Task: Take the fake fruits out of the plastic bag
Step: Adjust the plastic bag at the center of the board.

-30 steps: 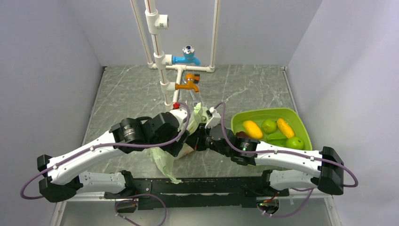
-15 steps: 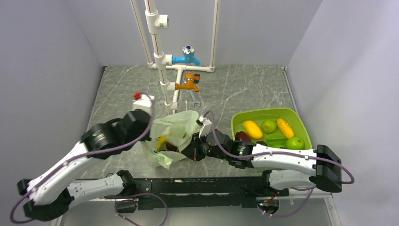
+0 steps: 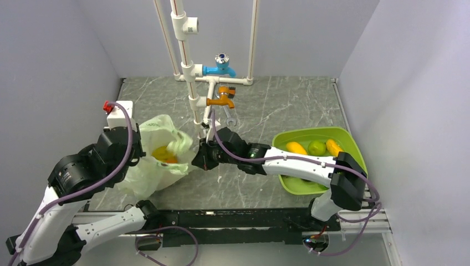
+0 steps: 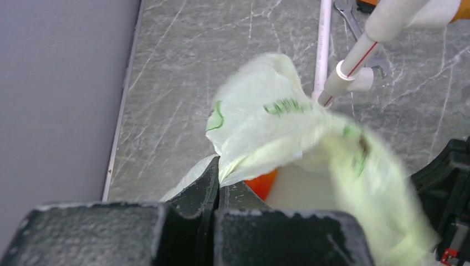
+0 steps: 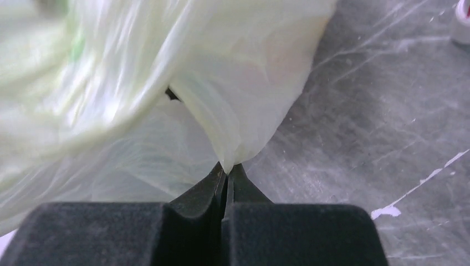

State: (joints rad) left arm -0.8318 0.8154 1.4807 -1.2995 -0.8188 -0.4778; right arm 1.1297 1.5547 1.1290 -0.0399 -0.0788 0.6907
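One grey tabletop is being used for everything here. On it, in the left middle of the top picture, one plastic bag is being held up and stretched wide. It is being pulled from two sides, most likely so that its mouth is being opened and the fruits can be reached or tipped out.

One green tray is being used at the right of that picture, it seems as the place for fruits taken out. Three fake fruits are being shown in it, two yellow and one green. More may be being hidden by the right arm. One yellow fruit and one orange-red fruit are being shown in the bag's open mouth. Whether more are inside cannot be told.

The left fingers are being pressed shut on a fold of the bag. The right fingers are being pressed shut on a pinch of its edge.
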